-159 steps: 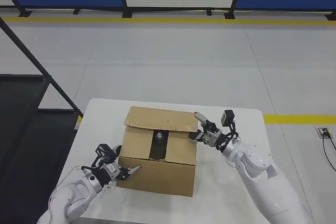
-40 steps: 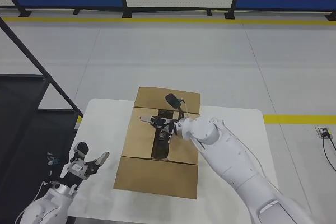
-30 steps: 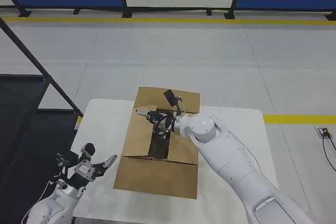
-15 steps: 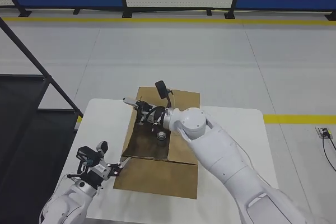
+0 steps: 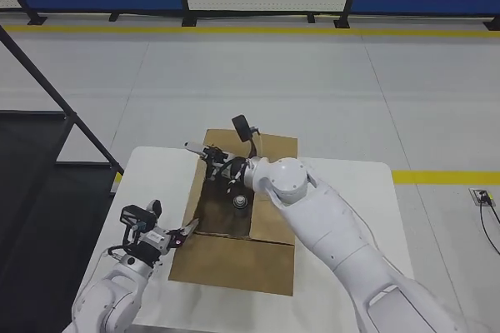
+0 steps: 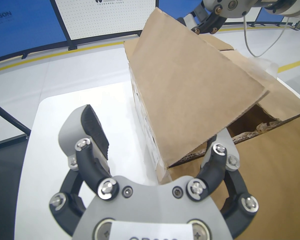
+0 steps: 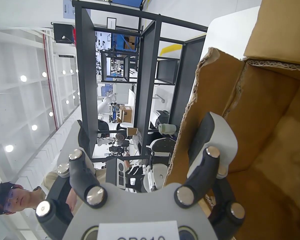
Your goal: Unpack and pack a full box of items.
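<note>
While open, box flap between right fingers.

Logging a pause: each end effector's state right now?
Left end effector: open, holding nothing.
Right end effector: open, straddling the box flap edge.

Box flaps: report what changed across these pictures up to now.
The right gripper swung from the right flap across the box to the left flap, now lifted up, jaws open astride its edge. The left gripper backed off the near-left corner, then returned, open. The table and the dark item inside stayed.
</note>
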Available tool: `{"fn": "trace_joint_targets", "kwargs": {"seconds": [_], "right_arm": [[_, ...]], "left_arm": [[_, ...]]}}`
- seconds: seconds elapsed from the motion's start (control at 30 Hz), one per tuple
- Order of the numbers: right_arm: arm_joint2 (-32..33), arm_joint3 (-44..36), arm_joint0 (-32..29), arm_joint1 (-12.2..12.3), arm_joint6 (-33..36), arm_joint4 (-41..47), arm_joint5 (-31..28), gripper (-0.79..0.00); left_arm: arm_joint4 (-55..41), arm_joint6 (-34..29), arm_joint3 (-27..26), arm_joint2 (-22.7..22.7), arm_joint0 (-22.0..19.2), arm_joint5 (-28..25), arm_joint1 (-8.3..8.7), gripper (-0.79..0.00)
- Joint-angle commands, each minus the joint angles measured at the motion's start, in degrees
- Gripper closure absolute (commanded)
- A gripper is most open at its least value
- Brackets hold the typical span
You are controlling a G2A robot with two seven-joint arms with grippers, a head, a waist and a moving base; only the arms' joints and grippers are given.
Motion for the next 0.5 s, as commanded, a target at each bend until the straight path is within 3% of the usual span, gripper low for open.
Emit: {"fn": "trace_joint_targets", "kwargs": {"seconds": [0.0,0.47], "right_arm": [[0.5,-0.5,-0.3,0.2,0.1,-0.5,0.1,-0.785],[3.4,-5.9,-2.6,2.6,-0.1,-9.6,1.5,-0.785]], "left_arm": [[-0.1,0.0,0.0,0.3,-0.3,0.0,-0.09,-0.785],[-3.5,1.6,-0.8,-0.3,0.6,3.2,-0.75,-0.785]]}}
